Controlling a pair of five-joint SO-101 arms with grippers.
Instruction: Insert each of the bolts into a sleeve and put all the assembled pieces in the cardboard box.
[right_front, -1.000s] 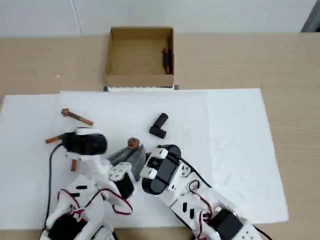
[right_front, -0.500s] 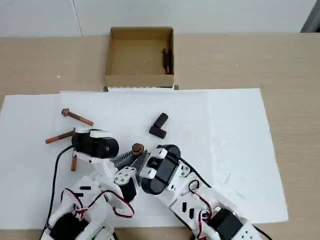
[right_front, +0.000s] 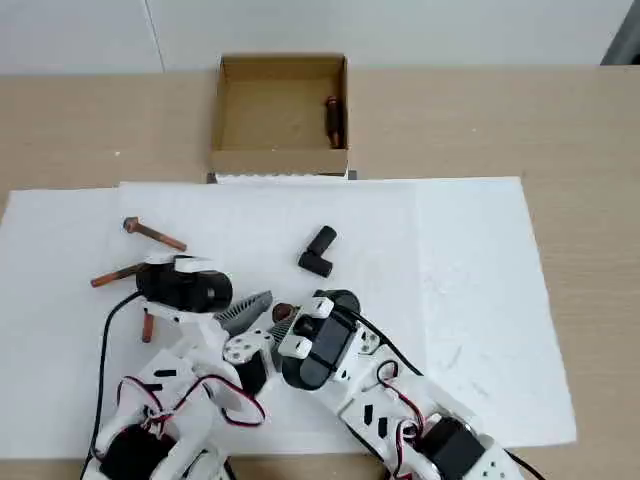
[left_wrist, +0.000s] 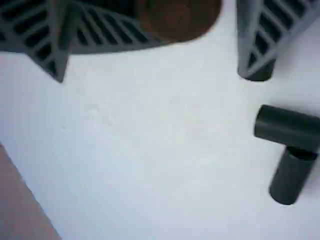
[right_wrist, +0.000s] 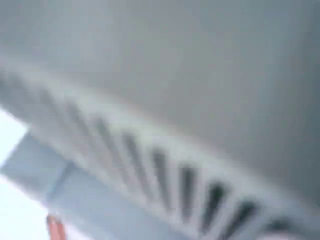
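My left gripper (left_wrist: 156, 75) hung low over the white sheet (right_front: 480, 300). Its fingers (left_wrist: 255, 45) were spread apart, with bare sheet between their tips. A copper bolt head (left_wrist: 175, 15) sat between them, close against one finger, and I could not tell whether anything gripped it. My right gripper (right_front: 286, 326) sat just beside the left one, and I could not tell whether it was apart or together.

Two black sleeves (right_front: 318, 252) lay touching in an L on the sheet, near both grippers, on the side toward the cardboard box (right_front: 228, 110). Three loose bolts lay on my left. The far bolt (right_front: 155, 233) was alone, the middle bolt (right_front: 118, 273) had one end at my left arm (right_front: 185, 290), and the near bolt (right_front: 147, 327) lay beside that arm.

The box stood on the bench (right_front: 560, 120) at the sheet's far edge. An assembled piece (right_front: 333, 120) lay inside against its right wall.
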